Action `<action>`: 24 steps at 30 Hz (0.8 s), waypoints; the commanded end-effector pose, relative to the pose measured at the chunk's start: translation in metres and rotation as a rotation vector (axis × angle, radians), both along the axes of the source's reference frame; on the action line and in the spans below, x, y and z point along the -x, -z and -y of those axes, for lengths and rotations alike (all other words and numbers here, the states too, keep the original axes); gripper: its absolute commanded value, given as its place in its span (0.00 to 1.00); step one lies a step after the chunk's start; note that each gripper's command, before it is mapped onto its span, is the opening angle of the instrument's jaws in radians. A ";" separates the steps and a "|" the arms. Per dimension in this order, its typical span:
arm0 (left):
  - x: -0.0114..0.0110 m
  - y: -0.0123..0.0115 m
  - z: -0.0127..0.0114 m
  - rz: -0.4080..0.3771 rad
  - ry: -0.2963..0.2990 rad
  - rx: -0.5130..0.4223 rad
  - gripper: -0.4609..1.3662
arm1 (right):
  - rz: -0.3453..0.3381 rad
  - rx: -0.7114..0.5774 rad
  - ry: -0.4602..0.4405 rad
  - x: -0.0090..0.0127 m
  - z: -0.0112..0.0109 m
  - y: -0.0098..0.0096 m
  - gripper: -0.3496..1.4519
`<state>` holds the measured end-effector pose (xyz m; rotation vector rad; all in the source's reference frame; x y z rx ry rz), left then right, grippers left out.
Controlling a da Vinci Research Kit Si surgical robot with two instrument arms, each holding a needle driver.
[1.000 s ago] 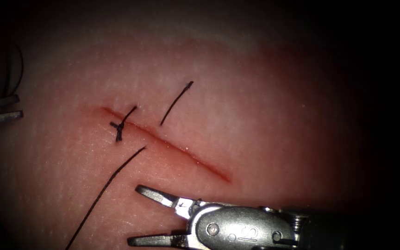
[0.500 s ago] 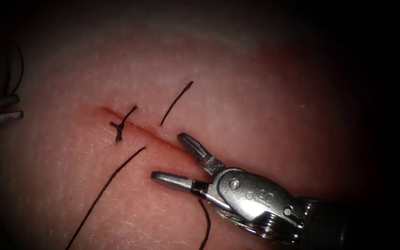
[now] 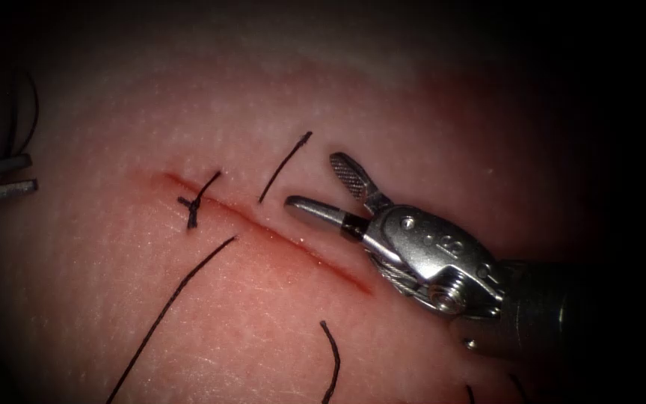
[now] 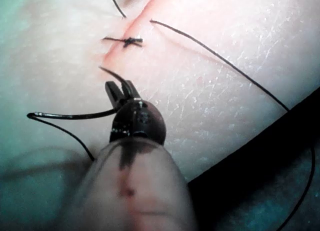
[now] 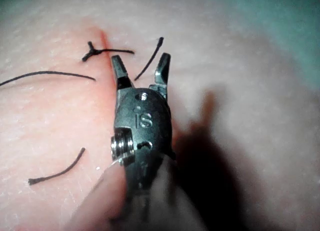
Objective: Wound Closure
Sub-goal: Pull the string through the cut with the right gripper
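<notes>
The right pincer [image 3: 321,187] gapes wide, empty, over the short thread tail [image 3: 285,167] right of the cut [image 3: 263,228]; the left pincer [image 4: 119,91] grips the curved needle; such limp, slippery strand likely wants gripping near its end.

tissue [image 3: 428,120], knotted stitch [image 3: 193,203], thread [image 3: 170,303]

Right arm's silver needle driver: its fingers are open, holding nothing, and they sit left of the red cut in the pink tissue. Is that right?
Not quite. The right arm's silver needle driver has its fingers open, holding nothing, but they sit right of the red cut in the pink tissue, beside a short black thread piece. The endoscope view shows it.
</notes>
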<state>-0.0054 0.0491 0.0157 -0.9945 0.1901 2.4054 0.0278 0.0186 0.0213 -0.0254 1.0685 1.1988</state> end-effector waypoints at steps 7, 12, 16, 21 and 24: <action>0.0000 0.0000 0.0000 0.004 -0.007 -0.005 0.06 | -0.027 -0.013 -0.004 -0.0011 -0.0016 -0.0017 0.76; 0.0000 0.0000 0.0000 0.004 -0.007 -0.005 0.06 | -0.028 -0.021 -0.012 -0.0017 -0.0019 -0.0025 0.75; 0.0000 0.0000 0.0000 0.004 -0.007 -0.005 0.06 | -0.075 -0.077 -0.062 -0.0019 -0.0020 -0.0028 0.41; 0.0000 0.0000 0.0000 0.004 -0.007 -0.005 0.06 | -0.111 -0.127 -0.101 -0.0020 -0.0022 -0.0028 0.00; 0.0000 0.0000 0.0000 0.004 -0.007 -0.005 0.06 | -0.111 -0.131 -0.102 -0.0020 -0.0027 -0.0026 0.00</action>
